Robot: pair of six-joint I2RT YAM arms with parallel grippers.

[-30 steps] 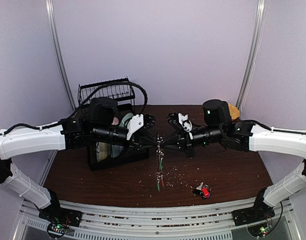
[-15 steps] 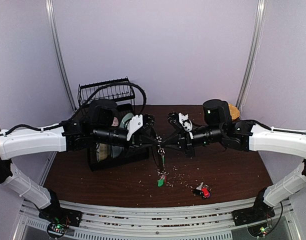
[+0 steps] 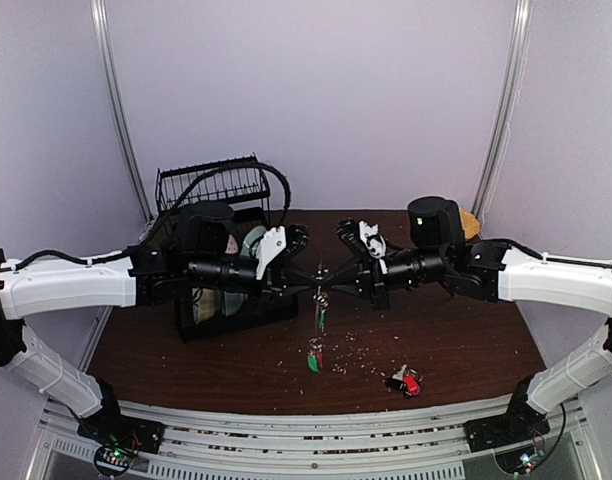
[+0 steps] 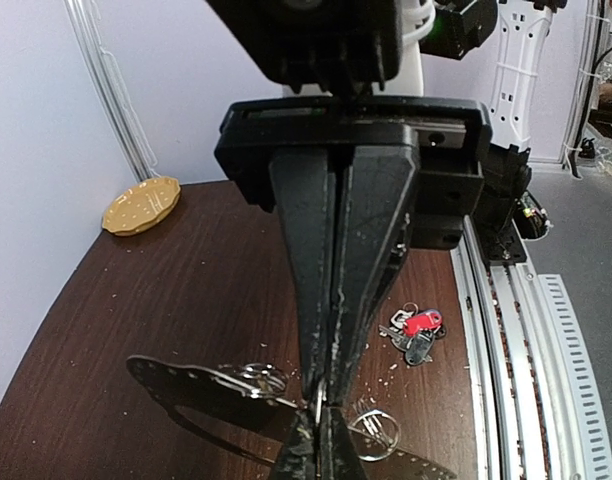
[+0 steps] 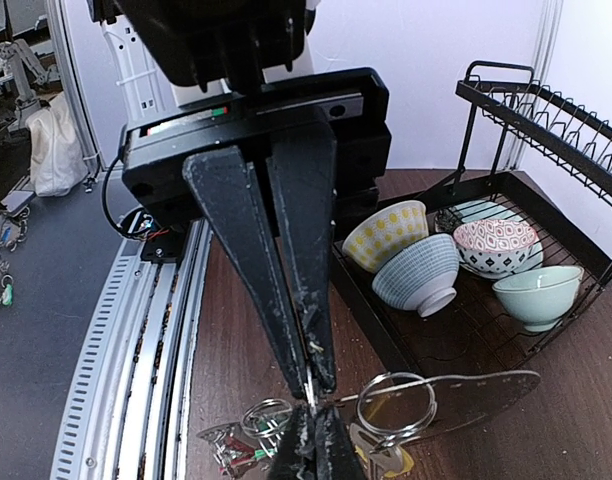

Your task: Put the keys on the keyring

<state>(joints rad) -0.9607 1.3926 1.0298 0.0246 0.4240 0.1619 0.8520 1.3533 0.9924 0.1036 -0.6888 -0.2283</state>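
Observation:
Both grippers meet fingertip to fingertip above the table's middle. My left gripper (image 3: 314,272) (image 4: 324,395) and my right gripper (image 3: 332,275) (image 5: 311,385) are each shut on the thin grey keyring (image 4: 201,378) (image 5: 466,385), which shows nearly edge-on. Small split rings hang on it to either side (image 4: 376,430) (image 5: 391,405). Keys (image 3: 320,315) dangle below the pinch, with a green-tagged key (image 3: 313,360) lowest, close to the table. A yellow-tagged key (image 5: 386,462) hangs under one ring. A loose bunch of keys with red and black tags (image 3: 406,381) (image 4: 418,325) lies on the table at the front right.
A black dish rack (image 3: 218,185) with several bowls (image 5: 416,272) stands at the back left, just behind the left arm. A tan plate (image 4: 141,205) sits at the back right. Crumbs are scattered around the table's middle. Metal rails run along the near edge.
The two grippers have stayed together and risen slightly. The dangling keys have swung; the green-tagged key has shifted a little to the left.

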